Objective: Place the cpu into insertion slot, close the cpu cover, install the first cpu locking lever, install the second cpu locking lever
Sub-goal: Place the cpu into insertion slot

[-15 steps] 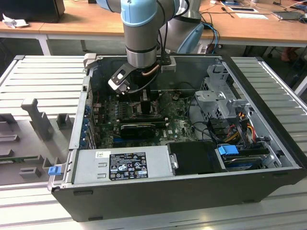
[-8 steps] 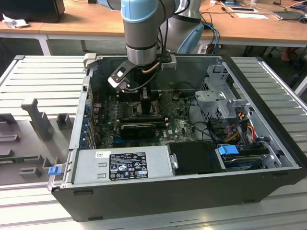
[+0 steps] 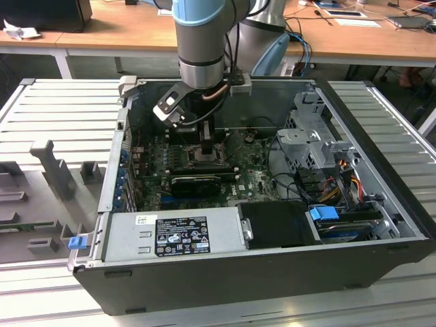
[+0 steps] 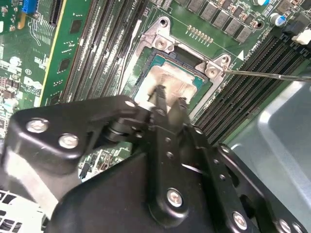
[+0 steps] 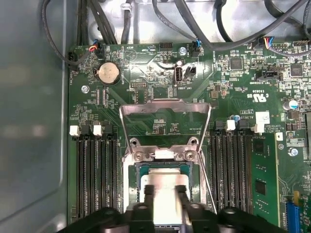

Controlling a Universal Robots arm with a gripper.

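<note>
- The open computer case lies on the tabletop, and the tool reaches down to its board, toward the far side.
- In the first wrist view, its fingers stand slightly apart over the cpu, which lies in the insertion slot.
- The cpu cover is tipped up, off the chip.
- Seating probably goes best flat and square, without sideways push.

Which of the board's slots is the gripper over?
The square insertion slot with the silver rim, holding the cpu, between the two banks of long black memory slots; its cpu cover stands open.
</note>
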